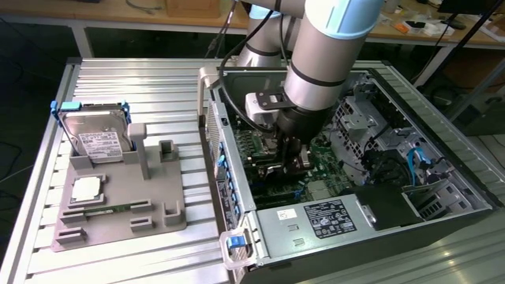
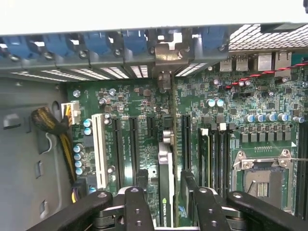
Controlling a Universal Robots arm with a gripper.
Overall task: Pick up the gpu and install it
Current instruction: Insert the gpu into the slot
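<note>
The work stands at the install step: the gpu (image 2: 166,159) is off the grey fixture tray (image 1: 118,204) and inside the open computer case (image 1: 229,148). It stands on edge over the motherboard (image 2: 144,103), in line with one of the long black expansion slots. The claw (image 2: 165,177) straddles the card's upper edge from above. Whether it is clamped on the card or merely stands around it, I cannot tell. A silver bracket tab (image 2: 168,54) sits at the rear slot row in line with the card, between the blue latches (image 2: 96,43). It looks as if the card is at or very near its slot; how far it is seated cannot be made out. By my reading, seating calls for a straight push square to the board, with the bracket end kept in its rear opening. Room is narrow. A black slot (image 2: 131,144) lies just beside the card on one side, and another (image 2: 185,139) plus the memory slots (image 2: 219,154) on the other. The case wall is near the bracket end. The white slot (image 2: 100,149) and the cable bundle (image 2: 53,127) lie further off. The hard drive (image 1: 96,139) and the CPU chip (image 1: 85,188) rest on the tray, well apart, on the counter (image 1: 142,77).
</note>
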